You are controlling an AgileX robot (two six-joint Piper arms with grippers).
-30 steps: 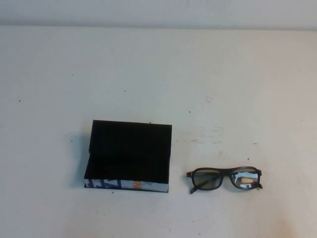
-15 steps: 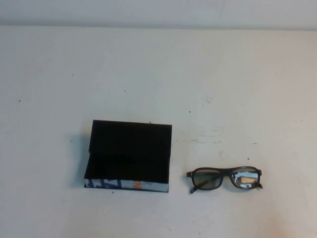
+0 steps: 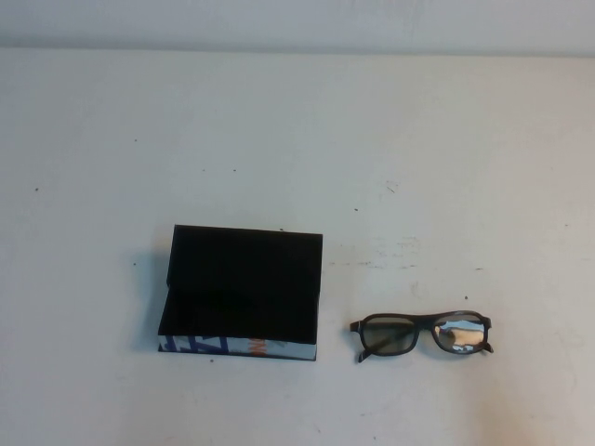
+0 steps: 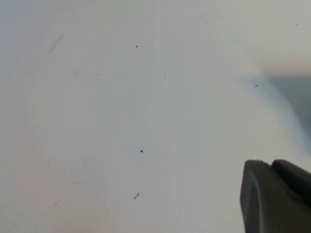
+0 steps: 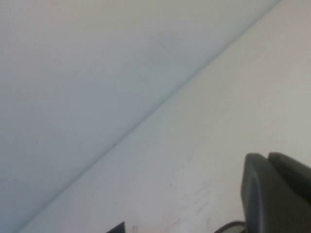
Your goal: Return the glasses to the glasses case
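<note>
We see the glasses case (image 3: 242,290) open on the bench (image 3: 390,139), glasses (image 3: 421,334) just right; left hand (image 4: 277,196) and right hand (image 5: 278,193) — grip state indeterminate — out of the high view.

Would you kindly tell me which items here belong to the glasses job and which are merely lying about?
Belongs to the job:
glasses
glasses case, lid open
left gripper and right gripper, both outside the high view

Lying about:
nothing, just the table
</note>
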